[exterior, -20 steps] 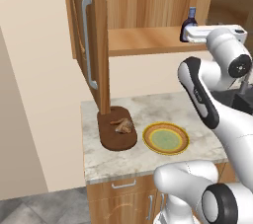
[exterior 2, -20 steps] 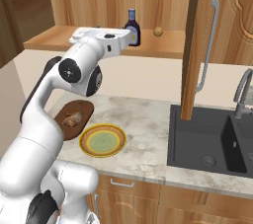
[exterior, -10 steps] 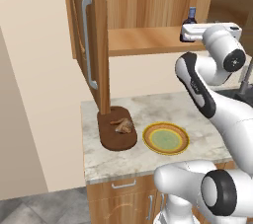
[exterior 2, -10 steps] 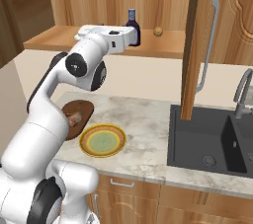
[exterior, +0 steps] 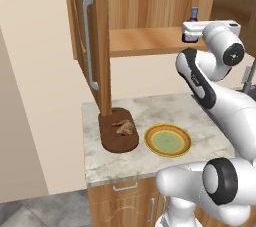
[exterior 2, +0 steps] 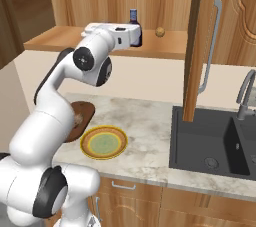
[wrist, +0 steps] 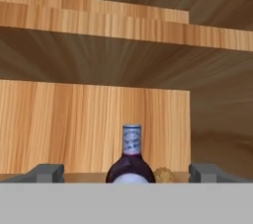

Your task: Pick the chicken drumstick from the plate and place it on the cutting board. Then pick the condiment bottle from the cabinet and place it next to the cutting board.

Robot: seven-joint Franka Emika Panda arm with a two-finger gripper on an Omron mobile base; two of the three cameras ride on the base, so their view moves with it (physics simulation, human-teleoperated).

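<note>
The claw (wrist: 126,172) stands fully open and empty at the cabinet (exterior: 150,6) shelf, its dark fingertips (wrist: 47,172) spread wide on either side of the condiment bottle (wrist: 131,161), which sits upright at the claw's 12 o'clock, centred between the tips and apparently not yet touched. To grasp well, the claw should probably ease straight in until the bottle's rounded body lies between the pads, then close low on the body rather than the narrow neck, avoiding the small tan knob (wrist: 163,174) just beside the bottle at 3 o'clock. On the surface (exterior: 150,166) below, the chicken drumstick (exterior: 124,127) already lies on the cutting board (exterior: 117,141), beside the plate (exterior: 167,140).
</note>
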